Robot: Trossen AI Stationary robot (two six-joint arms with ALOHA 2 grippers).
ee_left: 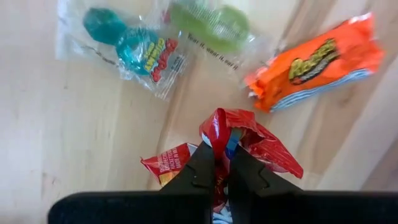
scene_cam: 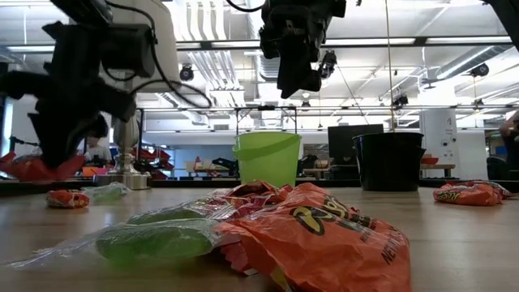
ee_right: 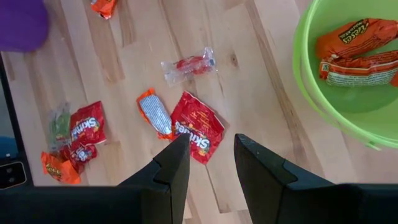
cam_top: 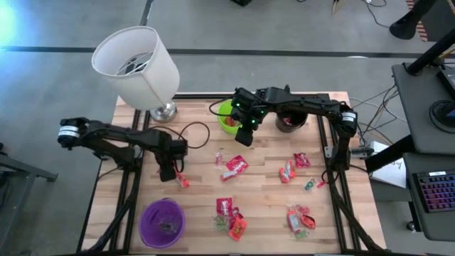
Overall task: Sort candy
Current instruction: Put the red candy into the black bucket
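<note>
My left gripper (ee_left: 215,169) is pinched shut on a red packet (ee_left: 239,140), the wrapper bunched up between my fingers, low over the wood near the left side of the table (cam_top: 199,192). I judge this as the pick step of the sort: the grasp is made and the carry comes next. Just ahead of my fingers lie an orange packet (ee_left: 317,62), a green sweet (ee_left: 208,25) and a blue one (ee_left: 140,46) in clear wrap, all apart from what I hold. The purple cup (cam_top: 163,222) sits near my left gripper, toward the table's front edge; it looks to hold something small, though I cannot tell what. My right gripper (ee_right: 210,160) hangs with its fingers apart and nothing between them, just beside the green cup (ee_right: 348,68), which has orange packets (ee_right: 354,53) in it; a black cup (cam_top: 290,119) stands beyond that. Below my right fingers lie a red Skittles packet (ee_right: 198,124) and more candy scattered across the wood. The next move, as I judge it, calls for lifting straight up so the crinkly wrapper doesn't slip, then carrying to whichever cup takes reds; which cup that is I cannot tell from here.
</note>
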